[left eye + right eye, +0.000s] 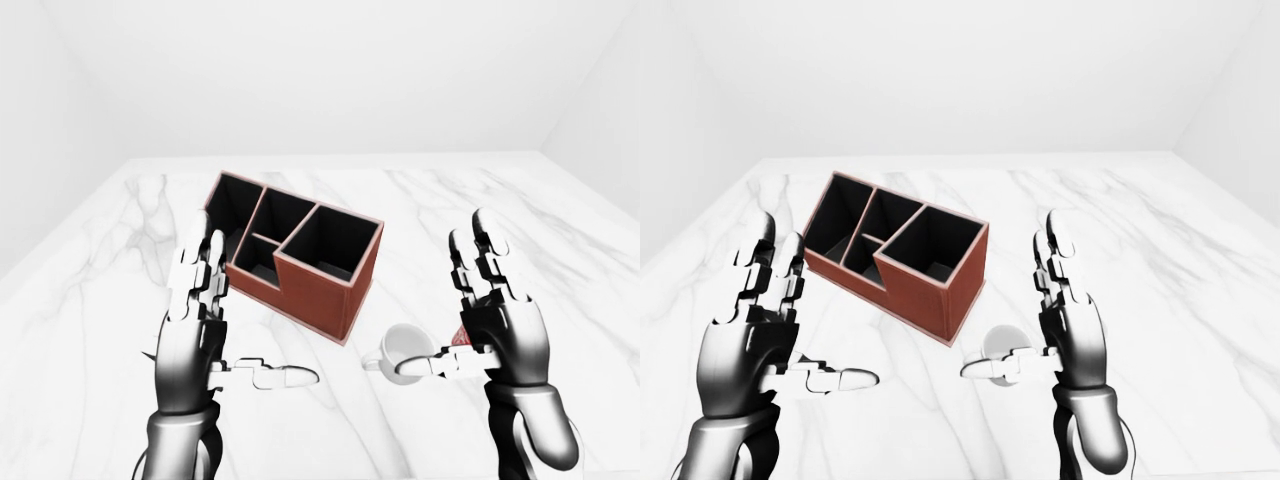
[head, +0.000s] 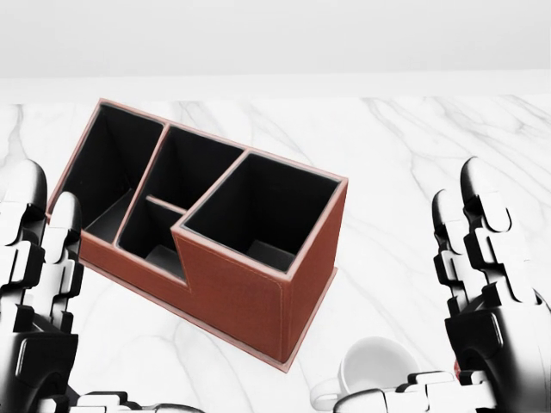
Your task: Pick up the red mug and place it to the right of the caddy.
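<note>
1. The marble counter (image 1: 560, 250) carries everything and runs out to a pale wall at the top of each view.
2. The caddy (image 2: 232, 292), a brown box of four open compartments, stands near the counter's middle, turned so that one corner points toward the near edge.
3. The right hand (image 1: 497, 330) hovers upright near the near edge, fingers straight and spread, thumb reaching inward, grasping nothing.
4. The left hand (image 1: 200, 325) mirrors it on the caddy's other side, equally released and empty.
5. A white mug (image 1: 402, 348) stands just beside the caddy's near corner, partly behind the right thumb.
6. The red mug (image 1: 459, 335) shows only as a sliver of red in the left-eye view, between the white mug and the right palm; its long axis cannot be told.
7. The red mug lies closest to the right hand, just to its inner side and lower, so that hand is better placed for the grasp.
</note>
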### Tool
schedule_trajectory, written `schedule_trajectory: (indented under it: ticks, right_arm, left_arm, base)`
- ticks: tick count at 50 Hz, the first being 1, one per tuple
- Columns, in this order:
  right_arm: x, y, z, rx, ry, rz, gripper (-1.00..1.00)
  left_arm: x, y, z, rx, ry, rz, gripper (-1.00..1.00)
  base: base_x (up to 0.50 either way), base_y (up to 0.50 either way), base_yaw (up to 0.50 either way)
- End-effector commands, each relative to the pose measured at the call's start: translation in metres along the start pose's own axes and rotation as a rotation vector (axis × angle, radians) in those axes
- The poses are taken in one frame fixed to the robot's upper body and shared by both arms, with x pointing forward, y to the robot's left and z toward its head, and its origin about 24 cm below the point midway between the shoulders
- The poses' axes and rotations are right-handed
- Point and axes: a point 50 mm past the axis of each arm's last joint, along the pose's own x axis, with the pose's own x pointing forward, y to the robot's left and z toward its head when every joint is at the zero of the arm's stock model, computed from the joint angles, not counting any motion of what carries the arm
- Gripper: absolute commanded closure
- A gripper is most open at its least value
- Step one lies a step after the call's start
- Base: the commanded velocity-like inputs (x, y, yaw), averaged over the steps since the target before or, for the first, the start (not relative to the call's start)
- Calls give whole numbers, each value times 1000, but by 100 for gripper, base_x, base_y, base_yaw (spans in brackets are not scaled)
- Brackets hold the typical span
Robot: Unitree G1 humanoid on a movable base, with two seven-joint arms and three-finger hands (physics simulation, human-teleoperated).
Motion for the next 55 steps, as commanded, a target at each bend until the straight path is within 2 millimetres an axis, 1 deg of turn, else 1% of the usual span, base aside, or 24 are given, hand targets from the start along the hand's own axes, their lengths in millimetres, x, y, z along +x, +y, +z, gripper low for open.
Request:
schedule_trajectory:
  ticks: [1,11,18,36,40,42,44,49,51,55]
  right_arm:
    - [-7,-4,18,-4,-58,-28,-100]
    - [-9,-4,22,35,-77,-2,-100]
    - [-7,-7,25,39,-100,-29,-100]
    - [-5,-9,22,13,-88,-42,-100]
    - [-9,-5,20,5,-67,5,-100]
    - [-9,-7,23,-1,-78,-10,-100]
    - [-10,-7,20,-17,-60,-10,-100]
    - [-9,-8,20,-3,-69,-23,-100]
    - [-5,-11,26,30,-116,-49,-100]
    - [-6,-13,30,47,-137,-50,-100]
  left_arm:
    - [0,1,1,-3,-4,7,-100]
    - [-1,0,0,-4,0,4,-100]
    - [-1,0,2,-3,-2,3,-100]
    - [-1,1,2,-5,-5,4,-100]
    - [-1,0,-1,-4,5,0,-100]
    - [-1,0,0,-4,3,-1,-100]
    - [-1,0,0,-8,6,-12,-100]
    - [-1,-1,-1,-6,9,-7,-100]
    - [-1,-1,-1,-7,7,-8,-100]
    - [-1,-2,0,-7,3,-10,-100]
  base:
    - [0,0,0]
    - [0,-2,0]
    - [0,-42,0]
    - [0,0,0]
    - [0,0,0]
    - [44,0,0]
    - [50,0,0]
    - [50,0,0]
    - [41,0,0]
    - [0,0,0]
